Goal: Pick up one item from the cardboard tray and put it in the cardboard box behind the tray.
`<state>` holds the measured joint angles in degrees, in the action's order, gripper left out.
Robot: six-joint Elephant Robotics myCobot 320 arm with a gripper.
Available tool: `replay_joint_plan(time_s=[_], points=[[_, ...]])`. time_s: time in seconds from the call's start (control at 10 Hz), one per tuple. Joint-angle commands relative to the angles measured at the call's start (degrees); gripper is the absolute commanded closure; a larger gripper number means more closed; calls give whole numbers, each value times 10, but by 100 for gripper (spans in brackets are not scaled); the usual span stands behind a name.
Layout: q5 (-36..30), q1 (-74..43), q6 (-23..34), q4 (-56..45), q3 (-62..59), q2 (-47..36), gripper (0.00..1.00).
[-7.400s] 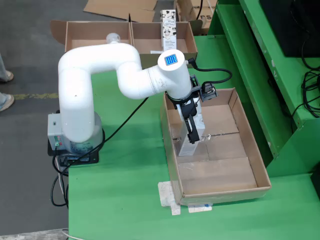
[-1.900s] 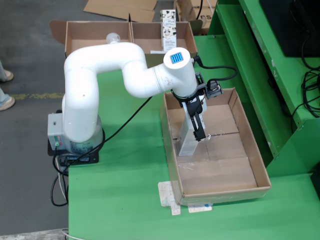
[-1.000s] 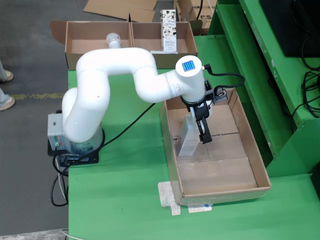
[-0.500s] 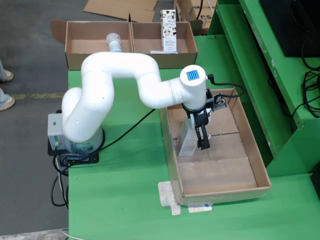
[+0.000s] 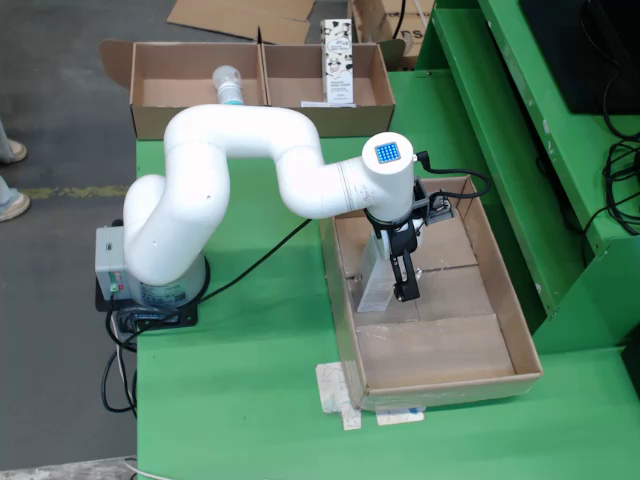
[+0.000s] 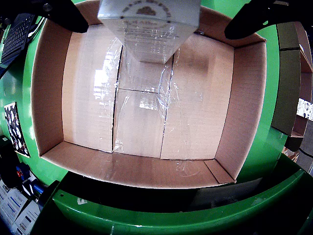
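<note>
Cardboard carton [image 6: 149, 29], top centre of the wrist view, looks light, stiff and smooth-sided. Gripper [image 6: 146, 14] fingers [image 6: 259, 19] stand apart, flanking its flat sides, the best hold.

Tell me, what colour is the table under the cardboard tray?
Bright green; the table shows best in the fixed overhead view.

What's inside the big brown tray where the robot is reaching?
Inside the tray only one carton shows, standing by the gripper. The rest is bare taped cardboard. The floor under the carton is hidden.

Pale carton [image 5: 378, 283] stands upright inside cardboard tray [image 5: 505, 290], left side
</note>
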<state>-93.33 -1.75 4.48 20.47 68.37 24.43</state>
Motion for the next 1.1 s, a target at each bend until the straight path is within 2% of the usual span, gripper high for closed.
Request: replay_joint_plan(time_s=[0.0,0.2,1.0], points=[[-3,-1,2,5,-19,-13,0],[-3,-1,2,5,-19,-13,0],[-3,-1,2,5,-19,-13,80]])
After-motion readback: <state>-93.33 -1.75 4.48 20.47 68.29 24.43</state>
